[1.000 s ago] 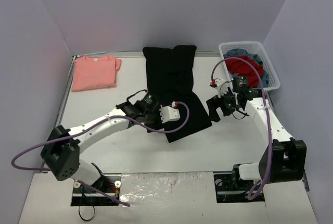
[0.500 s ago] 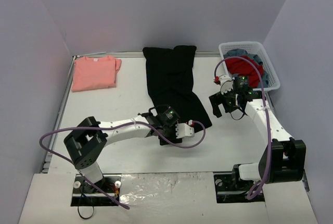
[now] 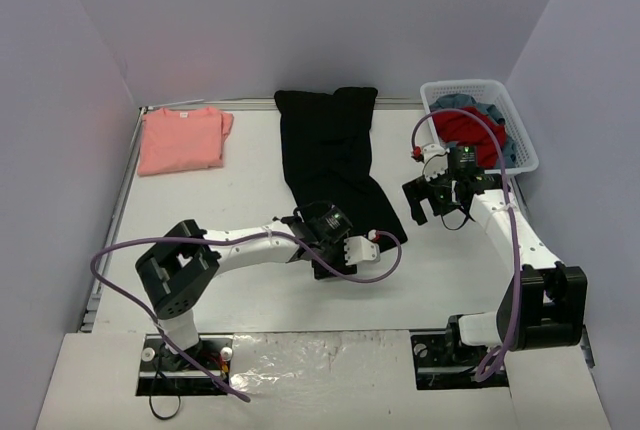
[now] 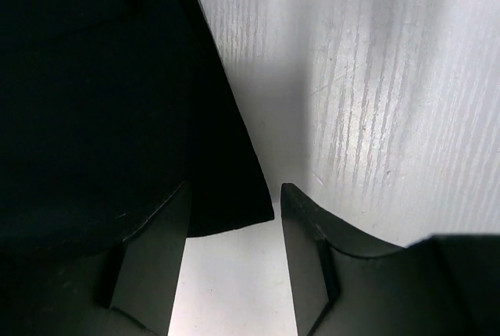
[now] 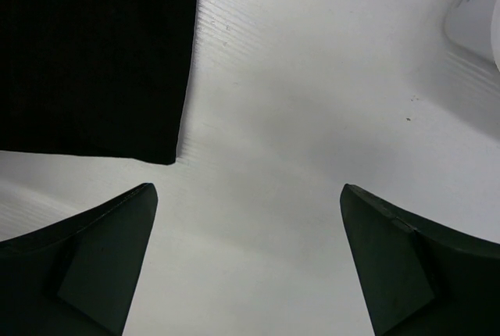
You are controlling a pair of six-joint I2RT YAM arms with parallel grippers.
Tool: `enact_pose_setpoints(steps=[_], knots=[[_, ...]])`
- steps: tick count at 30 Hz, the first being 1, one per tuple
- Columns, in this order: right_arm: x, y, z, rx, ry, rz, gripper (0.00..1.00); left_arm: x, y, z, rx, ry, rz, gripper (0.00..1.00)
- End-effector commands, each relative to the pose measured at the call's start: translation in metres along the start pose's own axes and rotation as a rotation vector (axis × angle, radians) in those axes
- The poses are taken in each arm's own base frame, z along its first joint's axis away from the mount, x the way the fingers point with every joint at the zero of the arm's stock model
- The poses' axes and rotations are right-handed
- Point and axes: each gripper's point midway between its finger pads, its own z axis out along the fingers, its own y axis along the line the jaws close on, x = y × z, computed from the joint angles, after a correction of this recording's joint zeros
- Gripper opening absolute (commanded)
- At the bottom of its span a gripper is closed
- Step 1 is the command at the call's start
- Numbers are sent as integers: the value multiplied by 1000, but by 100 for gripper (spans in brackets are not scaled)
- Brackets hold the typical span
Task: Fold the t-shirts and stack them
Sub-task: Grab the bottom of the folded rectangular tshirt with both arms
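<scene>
White tabletop (image 3: 200,220) runs out to pale purple walls (image 3: 300,20). Over it, the left gripper (image 4: 233,199) has its jaws partly apart. The near corner of the black t-shirt (image 3: 330,145) lies in the gap between them, not pinched. The right gripper (image 5: 248,189) is spread wide and holds nothing, hovering over bare surface just right of that shirt's lower right corner. Well to the left of the black shirt lies the pink t-shirt (image 3: 182,140), flat. To its right stands a white basket (image 3: 528,155) with clothes in it.
</scene>
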Motion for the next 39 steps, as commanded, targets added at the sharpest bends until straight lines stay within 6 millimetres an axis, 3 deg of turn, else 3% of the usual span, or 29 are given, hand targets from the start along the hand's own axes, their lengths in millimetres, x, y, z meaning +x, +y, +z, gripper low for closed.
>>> enact_pose_setpoints(steps=[1, 7, 10, 15, 19, 24, 29, 32, 39], knots=[[8, -2, 5, 13, 26, 15, 100, -14, 0, 1, 7, -28, -4, 48], [9, -4, 5, 20, 32, 15, 100, -3, -3, 9, 17, 13, -5, 45], [11, -5, 7, 24, 40, 13, 100, 3, -2, 8, 7, 32, -4, 37], [13, -6, 9, 32, 53, 16, 100, 15, -5, 8, 23, 79, 2, 3], [12, -8, 7, 40, 51, 17, 100, 18, -10, 0, 50, 85, 16, 2], [1, -6, 1, 30, 10, 17, 100, 15, -3, -20, 54, 40, 29, 3], [-32, 26, -23, -139, -150, -33, 100, 17, 14, -46, 68, -12, -42, 2], [-41, 41, -32, -225, -199, -77, 100, 20, 18, -60, 111, -53, -85, 2], [-37, 48, -25, -317, -178, -237, 100, 24, 14, -77, 160, -130, -105, 2]])
